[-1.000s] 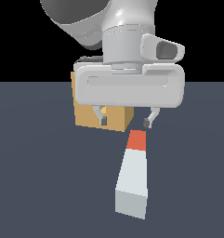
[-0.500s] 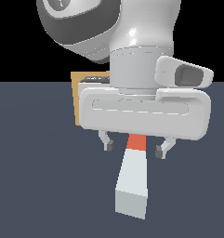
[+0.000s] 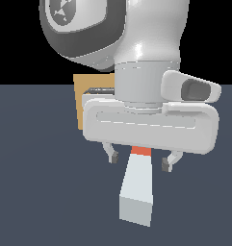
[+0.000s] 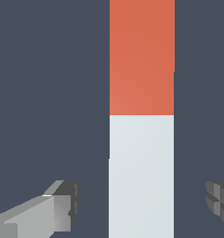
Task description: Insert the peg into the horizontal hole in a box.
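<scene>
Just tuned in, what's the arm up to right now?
The arm has its gripper open over the peg, one finger on each side of the bar with a clear gap, so nothing is grasped yet. The peg lies flat on the floor, its red end pointing toward the box. The box sits behind the arm in the exterior view and is mostly hidden by it, so the hole is not visible. In the wrist view the fingers flank the pale part of the bar.

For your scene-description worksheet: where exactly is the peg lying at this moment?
In the exterior view the peg lies flat on the dark floor, just below the open gripper, its red end pointing back toward the tan box, which stands further back, toward that view's left.
</scene>
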You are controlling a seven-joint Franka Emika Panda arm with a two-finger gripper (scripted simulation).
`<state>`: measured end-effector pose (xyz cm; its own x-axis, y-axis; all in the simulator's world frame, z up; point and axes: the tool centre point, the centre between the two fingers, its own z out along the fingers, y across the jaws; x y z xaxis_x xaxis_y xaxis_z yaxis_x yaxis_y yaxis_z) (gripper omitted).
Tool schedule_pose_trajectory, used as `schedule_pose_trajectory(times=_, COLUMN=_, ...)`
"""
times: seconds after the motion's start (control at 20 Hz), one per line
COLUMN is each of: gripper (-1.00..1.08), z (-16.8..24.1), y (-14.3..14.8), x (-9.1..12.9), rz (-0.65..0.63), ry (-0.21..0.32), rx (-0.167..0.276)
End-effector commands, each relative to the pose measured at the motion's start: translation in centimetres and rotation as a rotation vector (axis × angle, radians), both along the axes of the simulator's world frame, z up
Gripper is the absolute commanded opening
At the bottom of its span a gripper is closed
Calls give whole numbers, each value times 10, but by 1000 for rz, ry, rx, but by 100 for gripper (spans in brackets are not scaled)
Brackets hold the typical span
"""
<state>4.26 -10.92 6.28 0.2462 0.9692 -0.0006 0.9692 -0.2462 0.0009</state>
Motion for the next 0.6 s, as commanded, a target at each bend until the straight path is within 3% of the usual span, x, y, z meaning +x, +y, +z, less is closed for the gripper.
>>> schedule_pose_trajectory(times=0.0, gripper=100, z=-12, y=0, x=-1, rz=-1, ry=1, rx=0)
schedule_pose_trajectory(times=0.5, gripper=100, z=-40, y=-1, x=1, rz=-3, ry=1, rx=1)
schedule_pose_trajectory(times=0.55, gripper=-100, z=-40, y=-1, x=1, rz=-3, ry=1, rx=1)
